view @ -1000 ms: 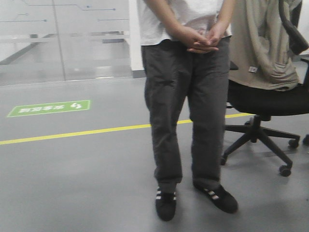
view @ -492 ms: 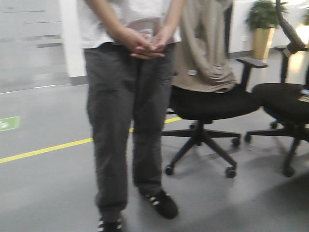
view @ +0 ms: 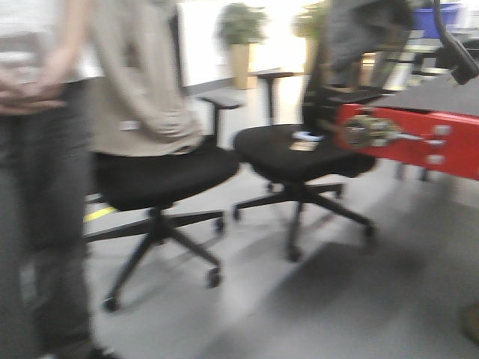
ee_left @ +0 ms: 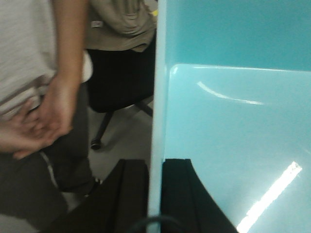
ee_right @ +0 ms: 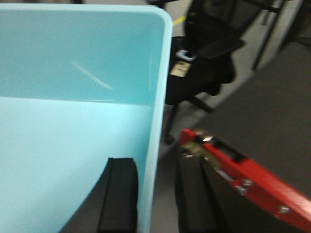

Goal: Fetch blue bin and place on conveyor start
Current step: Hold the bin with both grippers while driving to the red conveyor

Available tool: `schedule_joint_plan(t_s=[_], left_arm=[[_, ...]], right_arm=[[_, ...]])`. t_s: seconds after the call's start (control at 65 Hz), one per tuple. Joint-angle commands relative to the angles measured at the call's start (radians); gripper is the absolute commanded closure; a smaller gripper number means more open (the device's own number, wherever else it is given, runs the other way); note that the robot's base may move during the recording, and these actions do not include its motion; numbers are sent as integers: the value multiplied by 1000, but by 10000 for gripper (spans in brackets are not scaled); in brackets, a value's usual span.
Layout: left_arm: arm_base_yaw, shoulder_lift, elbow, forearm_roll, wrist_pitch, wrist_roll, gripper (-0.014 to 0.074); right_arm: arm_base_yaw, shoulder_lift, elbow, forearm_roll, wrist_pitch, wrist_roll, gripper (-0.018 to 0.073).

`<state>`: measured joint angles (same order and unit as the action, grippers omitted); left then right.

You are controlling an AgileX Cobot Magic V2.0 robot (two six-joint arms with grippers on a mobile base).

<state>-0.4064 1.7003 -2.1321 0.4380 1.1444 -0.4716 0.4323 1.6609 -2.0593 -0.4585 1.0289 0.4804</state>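
Observation:
Both grippers hold the blue bin by opposite side walls, above the floor. In the left wrist view my left gripper (ee_left: pixel 155 194) has one finger outside and one inside the pale turquoise bin (ee_left: pixel 233 145). In the right wrist view my right gripper (ee_right: pixel 155 194) straddles the bin's (ee_right: pixel 73 121) right wall the same way. The conveyor start shows as a red frame (ee_right: pixel 243 174) with bolts and a dark grey belt (ee_right: pixel 272 107) just right of the right gripper. In the front view the red frame (view: pixel 404 138) and belt (view: pixel 441 93) are at the right. No gripper shows in the front view.
A person (view: pixel 37 187) stands at the left edge, hands clasped; the hands also show in the left wrist view (ee_left: pixel 43 121). Two black office chairs (view: pixel 150 172) (view: pixel 299 149) stand ahead on the grey floor. Potted plants (view: pixel 243 37) and a dark blue crate (view: pixel 434 19) are far back.
The front view has swung right. The person has slid from centre to the left edge, and the red conveyor frame has come into view.

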Motion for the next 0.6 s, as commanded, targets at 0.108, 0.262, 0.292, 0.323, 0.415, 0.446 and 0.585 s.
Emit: schedule_joint_plan(t_s=[0.108, 0.262, 0.292, 0.323, 0.415, 0.446, 0.585], left_arm=[[-16, -8, -3, -2, -37, -11, 707], [-16, -8, -3, -2, -37, -11, 707], [-16, -8, -3, -2, -37, -11, 707], [-16, -8, -3, -2, -37, -11, 707], [-16, -8, -3, -2, -37, -11, 707], [-16, -8, -3, -2, -37, -11, 707], [-16, -8, -3, -2, -37, -11, 707]], right_arm=[[6, -10, -5, 15, -68, 36, 720], [6, -10, -5, 15, -68, 36, 720], [6, -10, -5, 15, -68, 36, 720], [6, -10, -5, 15, -68, 36, 720], [6, -10, -5, 15, -66, 36, 720], [6, -10, -5, 15, -66, 36, 720], [6, -10, -5, 15, -66, 36, 720]])
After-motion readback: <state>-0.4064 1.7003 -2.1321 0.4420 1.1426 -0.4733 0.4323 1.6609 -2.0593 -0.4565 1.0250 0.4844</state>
